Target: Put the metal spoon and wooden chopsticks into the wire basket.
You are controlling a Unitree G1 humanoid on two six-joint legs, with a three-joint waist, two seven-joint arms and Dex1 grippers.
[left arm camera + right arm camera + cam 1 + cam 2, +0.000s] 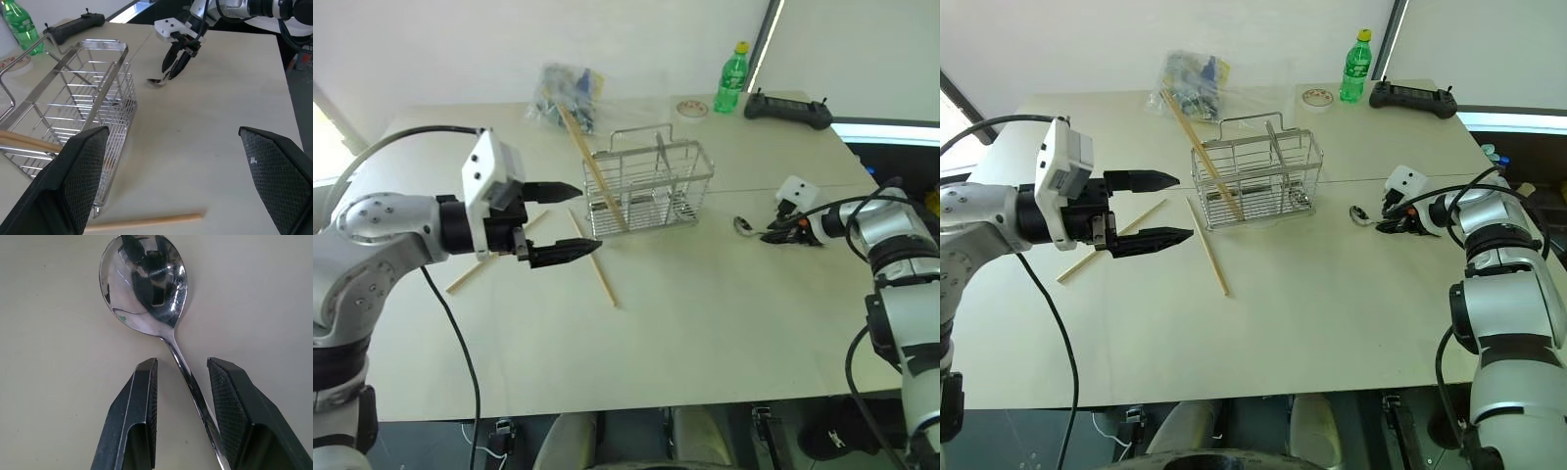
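While two wooden chopsticks lean in the wire basket [651, 186], two lie outside; right pincer [181, 369] narrows around the metal spoon [146, 289], left pincer [570, 220] wide.

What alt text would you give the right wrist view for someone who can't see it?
The right gripper straddles the thin handle of the metal spoon, which lies on the pale table; one finger touches the handle, a gap remains at the other. The shiny bowl points away from the gripper.

Right end effector [1383, 221] at the metal spoon [1359, 214] beside the wire basket [1255, 181]
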